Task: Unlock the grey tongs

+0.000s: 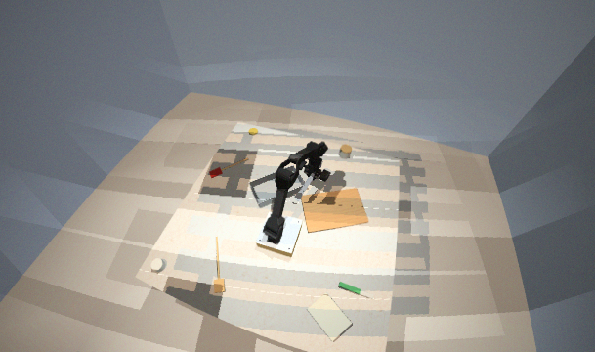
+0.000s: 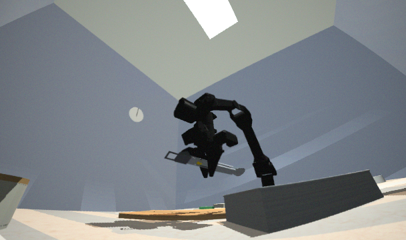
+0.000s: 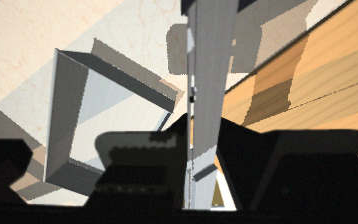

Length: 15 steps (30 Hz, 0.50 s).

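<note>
A: 1 arm is seen from the top; what is gripped?
B: The tongs (image 1: 307, 184), between tin (image 1: 259, 192) and board (image 1: 334, 209).

A: And from the exterior view?
B: The gripper (image 2: 207, 173) is clamped narrowly on the tongs (image 2: 189, 159), which are carried well above the board (image 2: 173, 214), nearly level.

A: The wrist view?
B: The tongs (image 3: 209, 85) are seen between the jaws, tin (image 3: 62, 110) to one side, board (image 3: 320, 90) to the other.

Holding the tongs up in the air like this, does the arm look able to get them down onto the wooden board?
Probably yes. The pincer, shut on the tongs, hangs near the wooden board, and nothing stands between them.
</note>
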Each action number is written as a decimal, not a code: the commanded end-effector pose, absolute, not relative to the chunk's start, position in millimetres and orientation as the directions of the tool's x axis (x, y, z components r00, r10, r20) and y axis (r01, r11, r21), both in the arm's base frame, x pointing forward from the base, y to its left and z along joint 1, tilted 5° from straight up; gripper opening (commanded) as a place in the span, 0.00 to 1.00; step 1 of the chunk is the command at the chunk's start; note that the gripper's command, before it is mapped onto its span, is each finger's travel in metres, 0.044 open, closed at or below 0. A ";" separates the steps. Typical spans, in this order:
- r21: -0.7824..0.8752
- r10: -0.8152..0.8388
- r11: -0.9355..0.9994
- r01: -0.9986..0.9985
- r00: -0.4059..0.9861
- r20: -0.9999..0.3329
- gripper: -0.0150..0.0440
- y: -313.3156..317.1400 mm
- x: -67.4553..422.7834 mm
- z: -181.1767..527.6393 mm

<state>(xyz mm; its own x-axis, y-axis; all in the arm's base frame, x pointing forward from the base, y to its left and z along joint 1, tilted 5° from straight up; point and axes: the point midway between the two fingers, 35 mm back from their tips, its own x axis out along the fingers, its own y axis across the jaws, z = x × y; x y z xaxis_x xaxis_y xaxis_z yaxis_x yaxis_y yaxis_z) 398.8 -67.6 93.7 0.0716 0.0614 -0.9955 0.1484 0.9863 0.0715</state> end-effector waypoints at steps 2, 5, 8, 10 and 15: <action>0.078 0.063 0.968 0.240 0.070 -0.996 0.00 -86.9 393.6 92.2; 0.080 0.060 0.941 0.328 0.069 -0.996 0.00 -107.1 387.9 90.5; 0.081 0.058 0.906 0.415 0.068 -0.996 0.00 -127.1 381.1 88.8; 0.082 0.057 0.880 0.468 0.067 -0.996 0.00 -139.8 376.1 87.6; 0.082 0.052 0.802 0.591 0.067 -0.996 0.00 -169.3 362.6 85.0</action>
